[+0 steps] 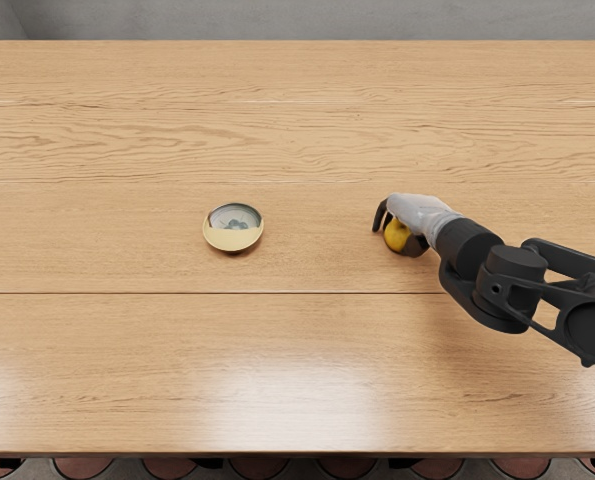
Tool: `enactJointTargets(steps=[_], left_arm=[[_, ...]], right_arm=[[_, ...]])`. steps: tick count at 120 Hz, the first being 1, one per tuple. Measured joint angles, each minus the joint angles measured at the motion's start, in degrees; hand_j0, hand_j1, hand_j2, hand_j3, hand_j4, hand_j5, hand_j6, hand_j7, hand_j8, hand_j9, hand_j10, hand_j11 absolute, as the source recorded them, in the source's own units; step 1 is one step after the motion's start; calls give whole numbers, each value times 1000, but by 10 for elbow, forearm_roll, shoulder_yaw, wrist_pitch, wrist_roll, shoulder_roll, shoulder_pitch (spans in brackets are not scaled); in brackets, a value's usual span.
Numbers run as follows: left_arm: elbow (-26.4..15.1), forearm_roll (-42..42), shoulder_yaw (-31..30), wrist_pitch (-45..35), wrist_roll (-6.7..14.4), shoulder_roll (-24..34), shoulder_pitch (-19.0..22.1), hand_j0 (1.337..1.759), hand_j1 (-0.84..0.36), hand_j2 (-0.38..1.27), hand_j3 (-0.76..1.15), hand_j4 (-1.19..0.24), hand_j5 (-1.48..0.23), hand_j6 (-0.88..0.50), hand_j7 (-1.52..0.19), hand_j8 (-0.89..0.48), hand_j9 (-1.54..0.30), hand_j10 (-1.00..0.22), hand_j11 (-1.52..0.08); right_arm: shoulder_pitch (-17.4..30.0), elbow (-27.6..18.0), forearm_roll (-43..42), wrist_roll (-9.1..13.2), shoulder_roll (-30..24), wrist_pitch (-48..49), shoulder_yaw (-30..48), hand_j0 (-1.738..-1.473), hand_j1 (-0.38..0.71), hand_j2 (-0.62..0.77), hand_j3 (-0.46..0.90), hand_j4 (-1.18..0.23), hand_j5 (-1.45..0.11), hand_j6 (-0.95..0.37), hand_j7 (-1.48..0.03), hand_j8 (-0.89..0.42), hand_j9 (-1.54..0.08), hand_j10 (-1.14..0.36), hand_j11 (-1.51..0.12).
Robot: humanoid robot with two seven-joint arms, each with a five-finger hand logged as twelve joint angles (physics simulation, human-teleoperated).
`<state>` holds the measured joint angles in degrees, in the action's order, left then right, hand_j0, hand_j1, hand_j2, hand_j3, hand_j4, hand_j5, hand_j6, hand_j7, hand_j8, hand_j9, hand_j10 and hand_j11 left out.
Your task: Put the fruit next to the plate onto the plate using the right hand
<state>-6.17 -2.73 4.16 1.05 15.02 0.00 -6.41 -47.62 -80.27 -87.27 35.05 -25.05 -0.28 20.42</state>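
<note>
On table (297, 360): one plate (233, 227), one fruit (396, 236) gripped by right hand (417, 216).

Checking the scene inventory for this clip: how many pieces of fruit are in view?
1. The yellow fruit is to the right of the plate, apart from it, with the right hand closed around it. No other shows, though the hand could hide a small one.

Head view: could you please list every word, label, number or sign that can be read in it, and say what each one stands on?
There is no readable text.
Plate: a grey-blue pattern in the middle, too blurred to show any letters.
Yellow fruit, held in the right hand: no sticker or mark visible.
Table: wood grain only.
</note>
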Motion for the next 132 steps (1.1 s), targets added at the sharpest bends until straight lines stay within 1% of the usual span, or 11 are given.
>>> enactJointTargets(steps=[18,19,24,27,32,33,40,71,85,109,132], left_arm=[[0,0,0,0,0,0,0,1658,330,3,0,-16,-21,-17,-21,-17,-21,-16,-21],[0,0,0,0,0,0,0,1658,330,3,0,-16,-21,-17,-21,-17,-21,-16,-21],[0,0,0,0,0,0,0,1658,330,3,0,-16,-21,-17,-21,-17,-21,-16,-21],[0,0,0,0,0,0,0,1658,330,3,0,-16,-21,-17,-21,-17,-21,-16,-21],[0,0,0,0,0,0,0,1658,330,3,0,-16,-21,-17,-21,-17,-21,-16,-21],[0,0,0,0,0,0,0,1658,330,3,0,-16,-21,-17,-21,-17,-21,-16,-21],[0,0,0,0,0,0,0,1658,330,3,0,-16,-21,-17,-21,-17,-21,-16,-21],[0,0,0,0,0,0,0,1658,330,3,0,-16,-21,-17,-21,-17,-21,-16,-21],[0,0,0,0,0,0,0,1658,330,3,0,-16,-21,-17,-21,-17,-21,-16,-21],[0,0,0,0,0,0,0,1658,330,3,0,-16,-21,-17,-21,-17,-21,-16,-21],[0,0,0,0,0,0,0,1658,330,3,0,-16,-21,-17,-21,-17,-21,-16,-21]], right_arm=[[1,1,1,0,1,0,1,-1646,287,64,2,-644,-765,-438,-796,-357,-797,-539,-803],[1,1,1,0,1,0,1,-1656,285,38,249,-646,-769,-436,-800,-354,-801,-537,-808],[2,2,2,0,1,0,2,-1653,284,32,248,-659,-783,-456,-817,-375,-815,-565,-821],[1,3,3,-1,1,0,3,-1651,275,49,205,-664,-793,-463,-825,-383,-824,-571,-830],[0,3,5,-1,1,0,4,-1651,257,131,11,-668,-813,-494,-838,-409,-841,-593,-846],[0,3,6,-1,1,0,5,-1651,256,142,2,-668,-816,-500,-840,-414,-844,-598,-848],[-2,3,8,-1,1,1,9,-1652,249,192,0,-674,-837,-529,-854,-446,-862,-619,-866],[-18,-2,11,0,8,4,30,-1651,201,135,0,-681,-886,-548,-884,-465,-902,-631,-908],[-40,-5,34,0,12,12,32,-1652,195,129,0,-681,-896,-551,-889,-468,-909,-629,-915],[-84,-5,46,0,59,56,23,-1652,192,130,0,-678,-909,-552,-892,-467,-916,-630,-919],[-137,-2,41,0,125,84,4,-1653,196,134,0,-674,-919,-549,-894,-461,-922,-624,-925]])
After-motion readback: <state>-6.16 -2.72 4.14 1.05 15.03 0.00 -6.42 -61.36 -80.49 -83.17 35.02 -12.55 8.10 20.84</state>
